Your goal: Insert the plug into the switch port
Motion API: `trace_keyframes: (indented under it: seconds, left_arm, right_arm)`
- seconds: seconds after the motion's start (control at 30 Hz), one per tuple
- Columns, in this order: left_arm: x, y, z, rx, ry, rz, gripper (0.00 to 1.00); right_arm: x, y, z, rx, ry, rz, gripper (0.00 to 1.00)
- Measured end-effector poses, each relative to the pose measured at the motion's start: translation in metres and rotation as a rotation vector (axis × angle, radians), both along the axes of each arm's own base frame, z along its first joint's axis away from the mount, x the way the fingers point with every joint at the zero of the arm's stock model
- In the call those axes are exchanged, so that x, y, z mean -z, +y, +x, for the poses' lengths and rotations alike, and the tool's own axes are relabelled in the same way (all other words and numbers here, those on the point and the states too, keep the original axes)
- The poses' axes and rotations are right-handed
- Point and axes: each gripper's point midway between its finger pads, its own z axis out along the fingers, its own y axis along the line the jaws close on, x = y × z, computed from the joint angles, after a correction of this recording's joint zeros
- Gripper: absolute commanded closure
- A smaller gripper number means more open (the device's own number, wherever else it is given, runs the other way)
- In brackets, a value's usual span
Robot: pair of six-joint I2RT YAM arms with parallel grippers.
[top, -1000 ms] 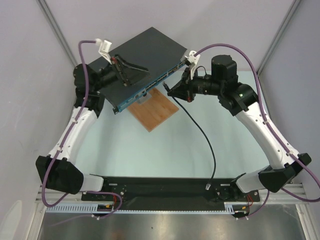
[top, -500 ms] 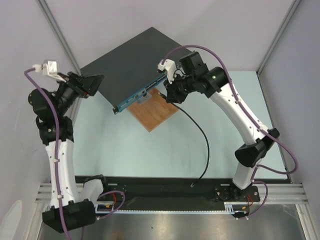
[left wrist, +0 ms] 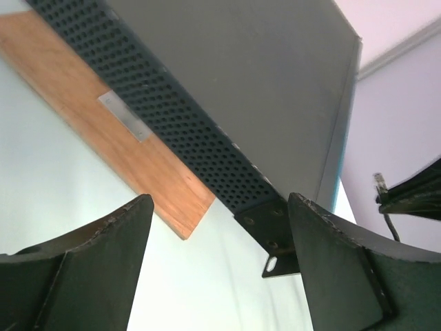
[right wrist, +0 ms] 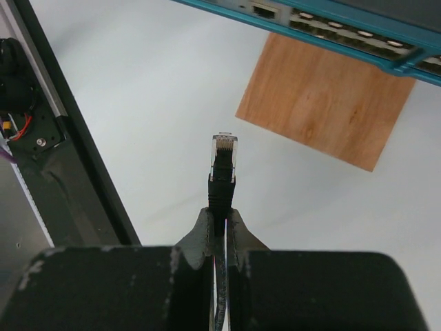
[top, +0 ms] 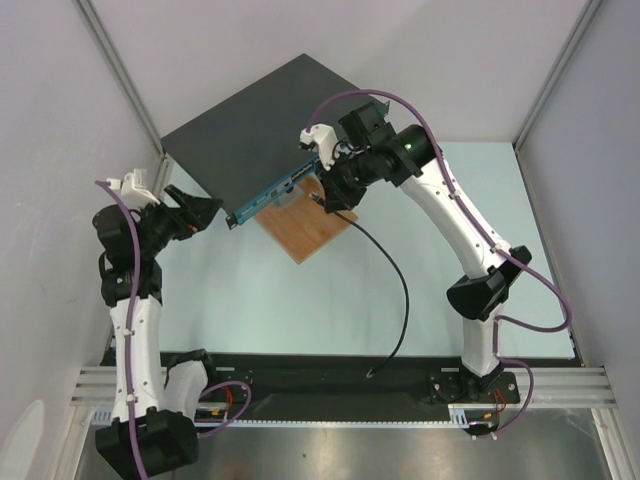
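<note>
The switch (top: pixel 260 125) is a wide flat dark-grey box with a teal front strip (top: pixel 275 190). In the right wrist view the strip (right wrist: pixel 344 27) carries a row of dark ports (right wrist: pixel 303 17) along the top. My right gripper (top: pixel 325 192) is shut on the black cable just behind the plug (right wrist: pixel 223 162). The plug's clear tip points toward the strip, a short gap away. The cable (top: pixel 400 290) trails to the near rail. My left gripper (top: pixel 205 210) is open and empty beside the switch's left corner bracket (left wrist: pixel 275 234).
A brown wooden board (top: pixel 305 230) lies under the switch's front edge, with a small grey metal piece (left wrist: pixel 124 116) on it. A black rail (right wrist: pixel 62 158) runs along the near table edge. Frame posts and walls stand at both sides.
My left arm swung from the switch's top down to its left front corner. My right gripper moved down near the front strip with the plug.
</note>
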Motion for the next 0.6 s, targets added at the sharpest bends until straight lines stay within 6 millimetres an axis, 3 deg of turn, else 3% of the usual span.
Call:
trace_keyframes:
  seconds: [0.17,0.43,0.6]
  left_arm:
    - [-0.015,-0.020,-0.017,0.121,-0.095,-0.007,0.23]
    - [-0.063,-0.049,-0.047,0.286,-0.239,0.013,0.23]
    - [-0.083,-0.082,-0.055,0.419,-0.253,0.025,0.24]
  right_arm:
    - [0.003,0.014,-0.013,-0.038,0.006,-0.007,1.00]
    - [0.005,0.023,-0.035,-0.132,-0.031,0.009,1.00]
    - [-0.017,0.040,-0.056,-0.227,-0.144,0.056,1.00]
